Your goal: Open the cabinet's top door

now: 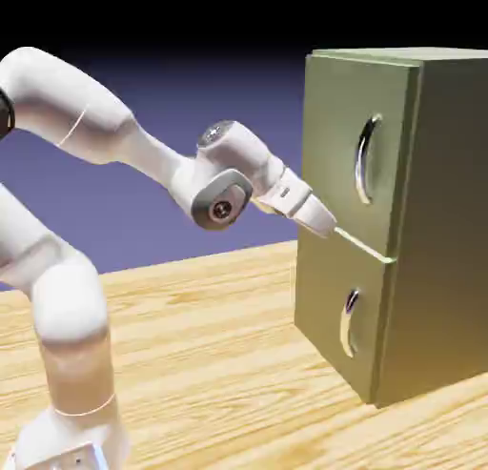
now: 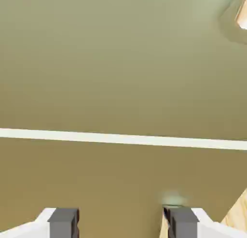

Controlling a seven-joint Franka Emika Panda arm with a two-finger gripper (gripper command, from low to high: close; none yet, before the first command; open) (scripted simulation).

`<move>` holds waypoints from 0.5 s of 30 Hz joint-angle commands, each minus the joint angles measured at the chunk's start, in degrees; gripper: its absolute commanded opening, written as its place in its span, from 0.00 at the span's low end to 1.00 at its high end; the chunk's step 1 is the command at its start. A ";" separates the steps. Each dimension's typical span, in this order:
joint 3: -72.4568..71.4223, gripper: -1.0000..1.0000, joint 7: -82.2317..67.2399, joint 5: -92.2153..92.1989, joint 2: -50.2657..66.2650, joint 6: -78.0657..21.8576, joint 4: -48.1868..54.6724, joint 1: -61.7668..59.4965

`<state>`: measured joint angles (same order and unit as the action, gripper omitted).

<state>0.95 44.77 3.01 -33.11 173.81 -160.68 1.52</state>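
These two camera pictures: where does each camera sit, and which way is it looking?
Exterior view: stands beside the robot, looking across the table at the white arm reaching right to the cabinet.
Hand view: rides on the hand, facing the cabinet front close up; only the end effector fingertips show.
Shared: the pale seam between the top door and lower door.

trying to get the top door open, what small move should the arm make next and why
Probably lift and shift toward the top door's handle. The fingers are spread with nothing between them, and the gripper points at the pale seam between the two doors, below and to the side of that handle, so closing here would grip nothing.
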 commanded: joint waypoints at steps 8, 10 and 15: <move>6.28 0.50 15.36 19.94 -2.98 -1.29 2.13 5.54; 7.84 0.50 19.20 24.92 -3.72 -1.61 2.66 6.93; 11.76 0.50 28.80 37.38 -5.58 -2.42 3.99 10.39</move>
<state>12.71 73.57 40.38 -38.68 171.40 -156.69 11.91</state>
